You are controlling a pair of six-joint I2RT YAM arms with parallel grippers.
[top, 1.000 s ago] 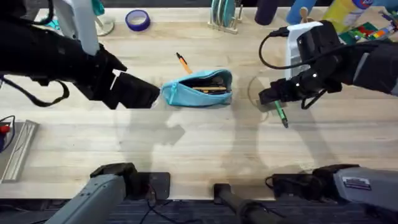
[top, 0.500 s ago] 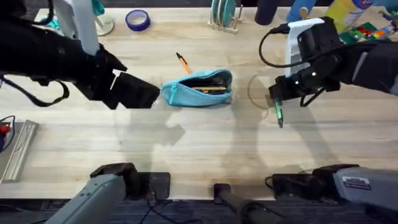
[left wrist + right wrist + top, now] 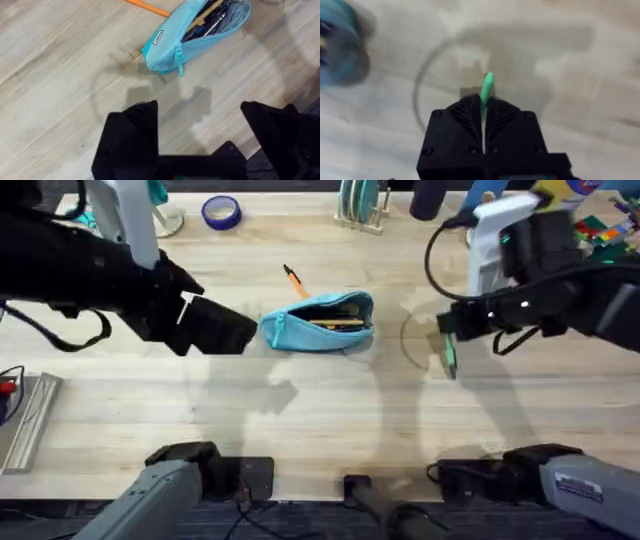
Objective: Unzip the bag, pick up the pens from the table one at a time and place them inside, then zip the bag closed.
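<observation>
From overhead, the bag (image 3: 322,322) lies near the middle of the table (image 3: 300,410), its zipper open, with pens showing inside the mouth. An orange pen (image 3: 294,281) lies on the wood just behind the bag's left end, close to it. The left gripper (image 3: 243,332) sits just left of the bag's end, near it but apart; from this angle I cannot tell how its fingers stand. The right gripper (image 3: 447,330) hangs over the table well to the right of the bag, with a green pen (image 3: 450,358) pinched in it, the pen sticking out toward the near edge and clear of the wood. A faint looped shadow of a cable shows on the table beside that gripper. A roll of blue tape (image 3: 221,212) stands at the far edge. In the left wrist view, the left gripper (image 3: 200,112) has its two black fingers (image 3: 132,135) spread wide with bare table between them; the bag (image 3: 197,37) lies farther off, open, with its zipper pull (image 3: 179,64) hanging at the near end and the orange pen (image 3: 147,6) beyond it. In the right wrist view, the right gripper (image 3: 484,107) has its fingers pressed together on the green pen (image 3: 486,87), whose tip pokes out above the table, and the bag (image 3: 337,42) shows blurred at the side.
</observation>
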